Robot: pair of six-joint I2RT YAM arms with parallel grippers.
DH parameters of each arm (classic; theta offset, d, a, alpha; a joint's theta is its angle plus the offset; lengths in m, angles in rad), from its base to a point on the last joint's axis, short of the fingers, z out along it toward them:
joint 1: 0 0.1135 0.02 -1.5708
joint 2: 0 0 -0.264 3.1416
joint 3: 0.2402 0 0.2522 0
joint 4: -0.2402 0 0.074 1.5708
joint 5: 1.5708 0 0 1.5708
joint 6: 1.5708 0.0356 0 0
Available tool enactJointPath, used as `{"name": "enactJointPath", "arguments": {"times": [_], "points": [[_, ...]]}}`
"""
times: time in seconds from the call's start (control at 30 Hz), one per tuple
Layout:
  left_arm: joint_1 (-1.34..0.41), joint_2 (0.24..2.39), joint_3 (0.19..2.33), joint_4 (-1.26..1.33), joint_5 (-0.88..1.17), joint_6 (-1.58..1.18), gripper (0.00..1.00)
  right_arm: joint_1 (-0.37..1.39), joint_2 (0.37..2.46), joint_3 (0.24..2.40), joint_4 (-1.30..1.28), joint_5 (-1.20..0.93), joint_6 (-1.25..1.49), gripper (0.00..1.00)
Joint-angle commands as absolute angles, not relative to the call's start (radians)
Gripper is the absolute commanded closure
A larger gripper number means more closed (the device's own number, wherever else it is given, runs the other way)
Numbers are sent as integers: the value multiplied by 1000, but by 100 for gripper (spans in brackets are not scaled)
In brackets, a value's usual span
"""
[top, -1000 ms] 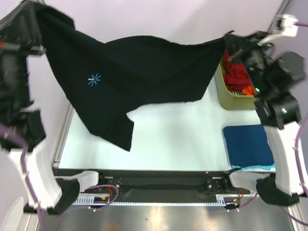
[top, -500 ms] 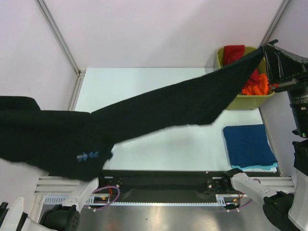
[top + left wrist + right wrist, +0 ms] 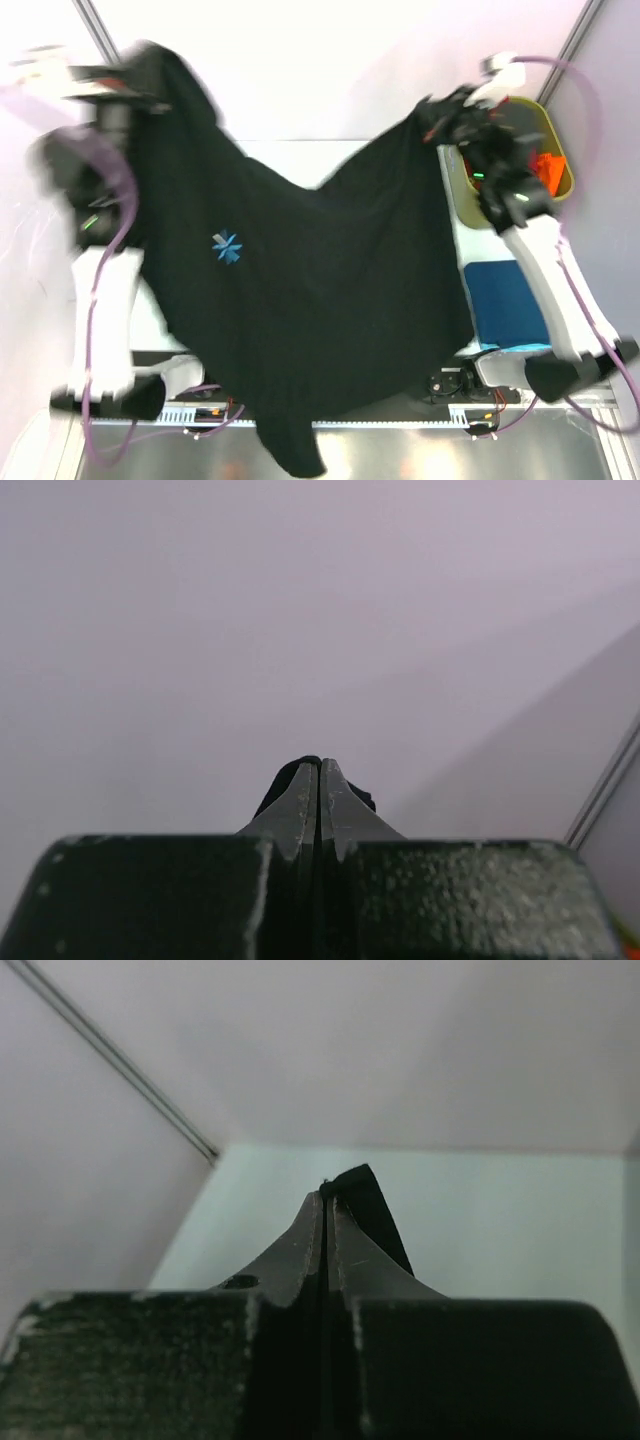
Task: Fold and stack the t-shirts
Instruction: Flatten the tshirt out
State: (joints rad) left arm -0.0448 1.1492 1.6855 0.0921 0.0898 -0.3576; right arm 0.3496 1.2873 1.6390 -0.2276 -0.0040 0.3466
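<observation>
The left tool (image 3: 318, 770) and the right tool (image 3: 327, 1198) are each clamped shut on a pinch of the black t-shirt (image 3: 300, 300). Half a second ago the shirt was swung low to the left as a narrow band. Now it hangs between the raised tools as a broad sheet, starburst print (image 3: 227, 247) showing, its tail trailing past the desk's (image 3: 290, 152) near edge. This looks like a shake-out before laying flat; folding seems not yet begun.

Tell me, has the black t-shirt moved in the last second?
Yes. The black t-shirt dropped nearward; its hem, earlier short of the front rail, now hangs past it.
</observation>
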Motion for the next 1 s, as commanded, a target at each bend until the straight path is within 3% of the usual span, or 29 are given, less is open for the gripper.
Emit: {"name": "enactJointPath", "arguments": {"times": [0.0,0.27,0.53,0.83,0.97], "points": [[-51,1196,1487,222,74,-334,100,342,1336,1547,-68,41,310,100],[-34,1515,1292,368,58,-302,100,318,1662,1508,97,69,275,100],[-5,1963,1512,298,192,-399,100,281,1997,1687,-47,118,183,100],[35,2129,1684,218,146,-449,100,252,2091,1762,-109,114,183,100],[34,2161,1775,175,121,-423,100,276,2141,1831,-144,210,150,100]]}}
